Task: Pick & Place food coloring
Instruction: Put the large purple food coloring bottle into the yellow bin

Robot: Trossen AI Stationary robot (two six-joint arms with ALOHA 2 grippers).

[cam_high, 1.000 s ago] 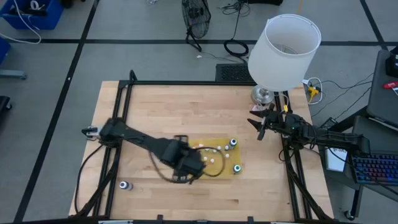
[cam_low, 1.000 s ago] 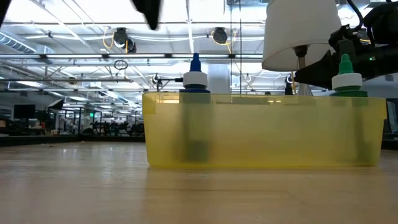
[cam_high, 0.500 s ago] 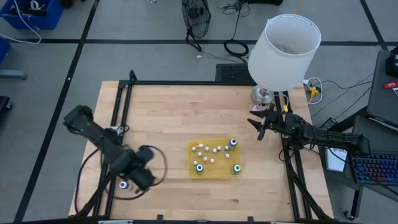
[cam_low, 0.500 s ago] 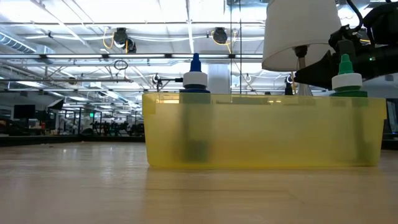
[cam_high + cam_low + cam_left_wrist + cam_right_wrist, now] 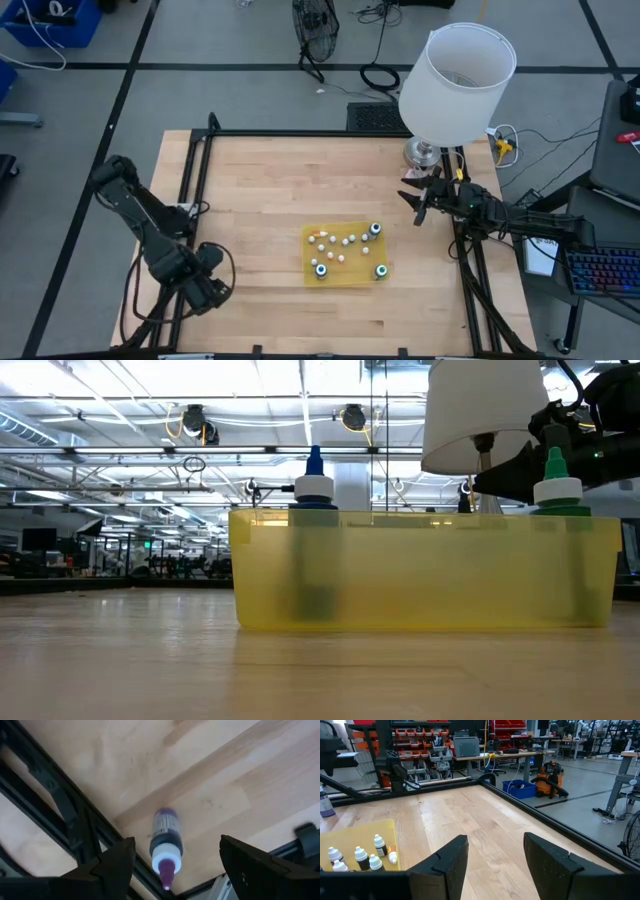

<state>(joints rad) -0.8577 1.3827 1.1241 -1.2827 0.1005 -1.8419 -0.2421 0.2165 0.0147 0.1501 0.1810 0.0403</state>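
Purple-capped food coloring bottle (image 5: 165, 841) stands between the left gripper's (image 5: 172, 865) released jaws, hidden under it from above.

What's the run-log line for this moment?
left end effector: open, above purple bottle | right end effector: open, idle at right edge | yellow tray: holds bottles

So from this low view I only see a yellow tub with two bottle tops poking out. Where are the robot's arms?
Observer: The left tool hangs at the table's left edge, well away from the tub.
Visitor: Is it holding something?
Observer: No. It is open, and a purple bottle sits between its fingers, untouched.
Visitor: And the other arm?
Observer: The right tool waits open beside the lamp.
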